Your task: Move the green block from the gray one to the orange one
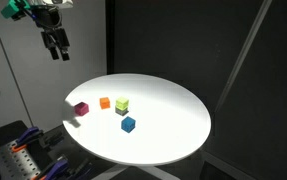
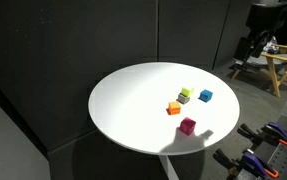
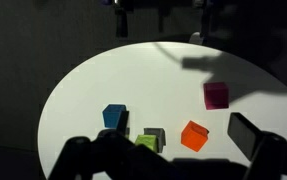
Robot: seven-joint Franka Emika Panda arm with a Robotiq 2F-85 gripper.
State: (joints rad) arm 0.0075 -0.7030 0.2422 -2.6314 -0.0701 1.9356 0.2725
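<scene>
The green block (image 1: 122, 102) sits off-centre on top of the gray cube (image 1: 122, 111), near the middle of the round white desk (image 1: 173, 125). It is judged to be a small rigid cube, light, with flat plain faces that are probably smooth. It is unlikely to crush, but liable to slip or twist if pinched off-centre. The recommended hold is across two opposite side faces, high enough that the fingers clear the gray cube beneath and do not drag it along. The orange cube (image 1: 105, 102), the destination, stands on the desk just beside the stack and apart from it. A blue cube (image 1: 128, 124) lies near the stack on another side, which limits room for the fingers there. A magenta cube (image 1: 81, 108) rests beyond the orange one, toward the desk's edge. The claw (image 1: 58, 52) hangs high and well away from all the cubes, its jaws released and grasping nothing. No brand, label or legible writing is found on the cubes, the desk or the arm.
</scene>
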